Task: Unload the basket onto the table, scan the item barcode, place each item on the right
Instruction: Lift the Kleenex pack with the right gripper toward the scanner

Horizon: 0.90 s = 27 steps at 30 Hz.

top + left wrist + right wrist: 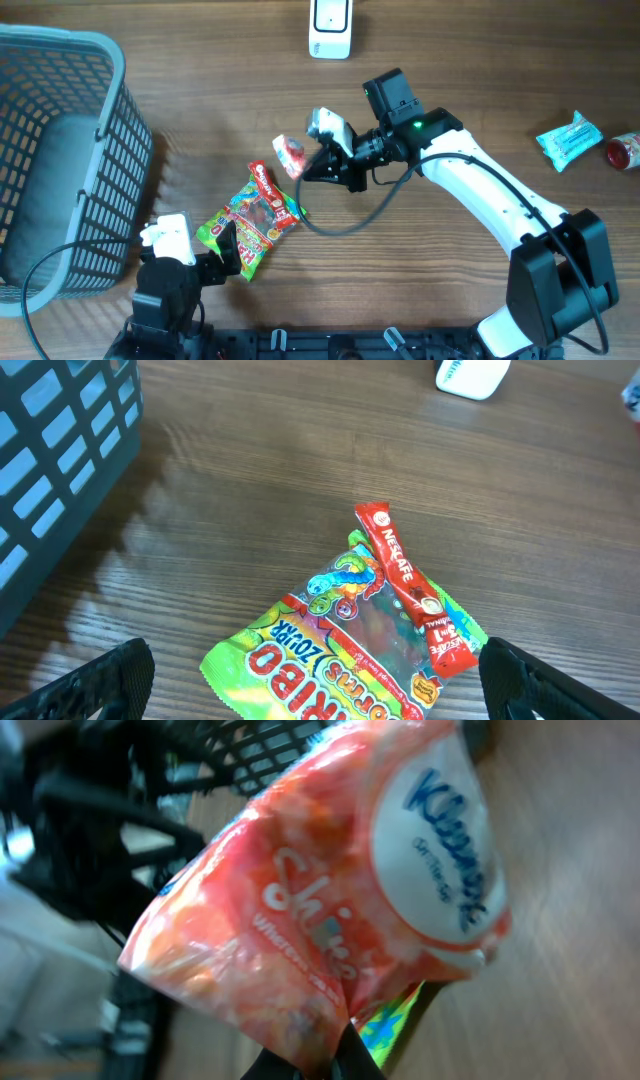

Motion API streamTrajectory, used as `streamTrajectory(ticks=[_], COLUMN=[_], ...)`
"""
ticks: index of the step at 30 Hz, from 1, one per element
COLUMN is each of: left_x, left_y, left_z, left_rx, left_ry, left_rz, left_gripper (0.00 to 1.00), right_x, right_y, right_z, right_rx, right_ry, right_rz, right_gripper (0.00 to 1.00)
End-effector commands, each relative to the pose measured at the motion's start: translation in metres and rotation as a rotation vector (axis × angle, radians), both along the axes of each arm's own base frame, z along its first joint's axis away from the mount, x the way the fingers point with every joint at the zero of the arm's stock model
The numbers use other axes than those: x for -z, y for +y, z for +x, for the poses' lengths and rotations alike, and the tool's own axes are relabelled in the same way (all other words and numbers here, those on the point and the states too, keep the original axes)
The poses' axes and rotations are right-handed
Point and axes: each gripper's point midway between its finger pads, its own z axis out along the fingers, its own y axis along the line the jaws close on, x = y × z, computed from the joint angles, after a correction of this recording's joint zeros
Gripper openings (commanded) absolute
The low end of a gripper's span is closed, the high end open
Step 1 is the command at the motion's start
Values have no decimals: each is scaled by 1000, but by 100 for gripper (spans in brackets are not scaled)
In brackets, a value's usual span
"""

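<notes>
1. My right gripper (pixel 312 163): clenched on one end of the tissue pack (pixel 330 900).
2. Pack: my wrist view shows its long axis slanting lower left to upper right, with the blue-lettered oval label at the end away from my fingers. Overhead gives only a small red-and-white packet jutting from my fingertips toward the basket (pixel 60 150), lettering unreadable.
3. White scanner (pixel 330 28): beyond my right gripper, well apart.
4. Coffee stick (pixel 412 595): lying on the gummy bag (pixel 340 660), just below the pack in the overhead view.
5. My left gripper (pixel 320 690): released, fingers spread wide, nothing between them.
</notes>
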Motion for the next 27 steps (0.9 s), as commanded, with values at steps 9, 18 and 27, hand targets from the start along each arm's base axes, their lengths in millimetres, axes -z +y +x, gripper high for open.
streamTrajectory(ticks=[9, 18, 27], left_x=[2, 2, 2], left_y=[-1, -1, -1], left_z=[0, 0, 0], left_rx=[1, 1, 1], left_ry=[1, 1, 1], left_rz=[-10, -10, -10], left_gripper=[100, 100, 100], right_x=[64, 60, 18], right_y=[-83, -89, -145], right_z=[106, 198, 302], right_rx=[868, 914, 995], right_ry=[1, -280, -867], right_rz=[-528, -729, -1282], right_gripper=[4, 4, 4])
